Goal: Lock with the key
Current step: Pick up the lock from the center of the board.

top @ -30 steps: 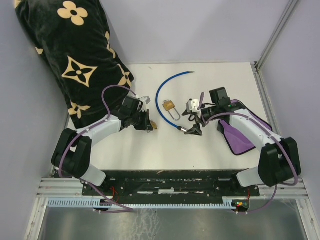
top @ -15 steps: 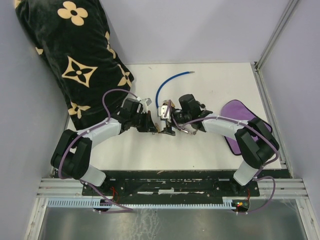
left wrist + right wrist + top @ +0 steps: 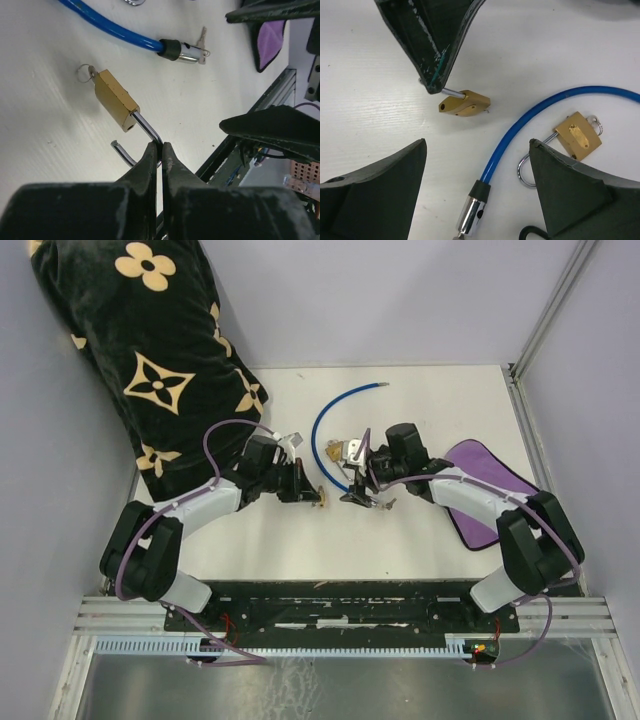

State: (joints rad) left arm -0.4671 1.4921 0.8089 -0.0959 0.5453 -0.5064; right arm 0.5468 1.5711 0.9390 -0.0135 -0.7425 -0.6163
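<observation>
My left gripper (image 3: 310,493) is shut on the open steel shackle of a small brass padlock (image 3: 115,97), which is held up above the white table. A key with its ring (image 3: 85,74) sits in the padlock's far end. In the left wrist view the left gripper (image 3: 161,147) pinches the shackle's bend. The padlock also shows in the right wrist view (image 3: 465,103). My right gripper (image 3: 362,480) is open and empty, just right of the padlock and above the blue cable lock's metal end (image 3: 472,215). In its own view the right gripper (image 3: 477,190) holds nothing.
A blue cable lock (image 3: 325,415) arcs across the table's middle. A second brass padlock (image 3: 336,451) lies inside its curve. A purple cloth (image 3: 490,485) lies at the right. A black floral-print pillow (image 3: 150,350) fills the far left corner.
My right gripper swung left until it was beside the left gripper and the padlock, then drew back a little to the right. The left gripper kept its hold and barely shifted.
</observation>
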